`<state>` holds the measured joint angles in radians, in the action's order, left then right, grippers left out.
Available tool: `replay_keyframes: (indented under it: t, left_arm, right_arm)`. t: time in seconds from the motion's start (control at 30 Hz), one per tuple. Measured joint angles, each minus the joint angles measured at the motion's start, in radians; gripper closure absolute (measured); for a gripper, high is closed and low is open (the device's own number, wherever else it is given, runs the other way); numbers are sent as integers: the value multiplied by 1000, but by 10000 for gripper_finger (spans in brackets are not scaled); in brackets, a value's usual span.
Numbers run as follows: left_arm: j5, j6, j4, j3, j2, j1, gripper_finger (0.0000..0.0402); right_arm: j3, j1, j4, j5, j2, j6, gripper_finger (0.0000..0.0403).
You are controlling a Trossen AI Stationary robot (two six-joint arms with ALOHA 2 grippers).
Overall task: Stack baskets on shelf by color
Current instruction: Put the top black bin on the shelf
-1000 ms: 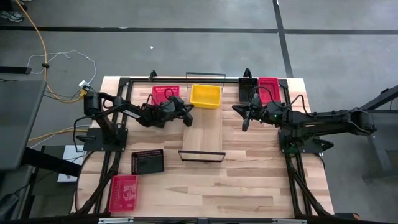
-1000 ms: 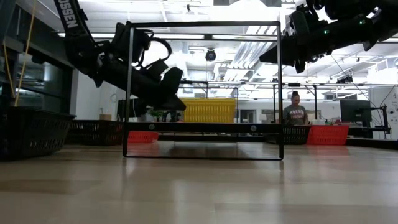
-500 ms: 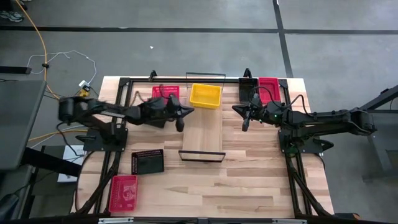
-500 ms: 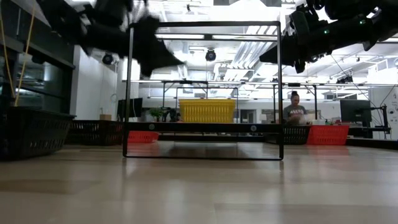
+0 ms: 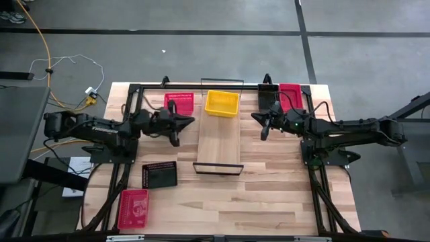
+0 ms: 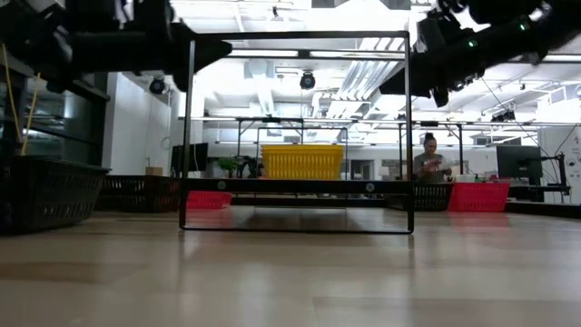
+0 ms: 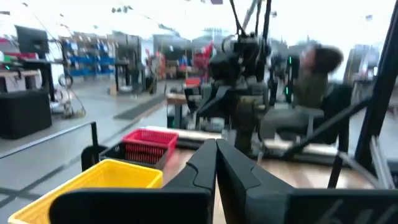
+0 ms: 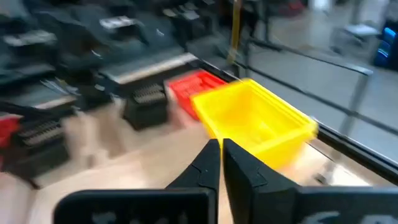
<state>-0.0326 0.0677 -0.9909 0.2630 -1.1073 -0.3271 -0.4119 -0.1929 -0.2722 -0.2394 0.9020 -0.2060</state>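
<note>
A yellow basket [image 5: 222,103] sits on the far end of the shelf [image 5: 218,144], a pale plank with black wire frames at both short ends. My left gripper [image 5: 191,121] hovers shut, level, just off the shelf's left side, high above the table [image 6: 216,50]. It holds nothing. My right gripper [image 5: 254,117] hovers shut off the shelf's right side, also raised [image 6: 392,87] and with nothing in it. In the right wrist view the shut fingertips [image 7: 216,148] [image 8: 221,148] point toward the yellow basket [image 7: 93,183] [image 8: 255,121].
A red basket [image 5: 179,102] lies left of the yellow one. A black basket [image 5: 267,93] and a red one [image 5: 291,95] are at the far right. A black basket [image 5: 160,174] and a red one [image 5: 132,207] lie near left. A person [image 6: 428,162] is seen beyond the table.
My left gripper has risen and drawn back toward the table's left edge, off the shelf's left side. It has tipped from slanting down to about level and has stayed shut. The baskets and the shelf have not moved.
</note>
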Motion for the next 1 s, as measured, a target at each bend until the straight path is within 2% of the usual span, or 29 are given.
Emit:
replay_keyframes:
  t: [0.07, 0.2, 0.37, 0.5, 0.63, 0.83, 1.0]
  left_arm:
    - [16, 32, -64, -38, 3, 3, 401]
    - [22, 67, -85, -73, 2, 16, 401]
    - [22, 87, -79, -77, 2, 43, 401]
    - [21, 87, -78, -77, 2, 69, 401]
    - [22, 87, -77, -77, 2, 87, 401]
    - [22, 87, -82, -77, 2, 89, 401]
    - [22, 87, -82, -77, 2, 89, 401]
  right_arm:
    - [-74, -9, 171, -40, 1, -15, 374]
    - [-223, -55, 552, -114, 49, -30, 316]
    - [-324, -141, 839, -100, 155, -43, 246]
    - [-358, -216, 873, -128, 225, -35, 214]
    - [-454, -352, 850, -146, 311, 28, 209]
    - [-653, -583, 883, -62, 515, 75, 214]
    - [-778, -715, 884, -22, 703, 123, 219]
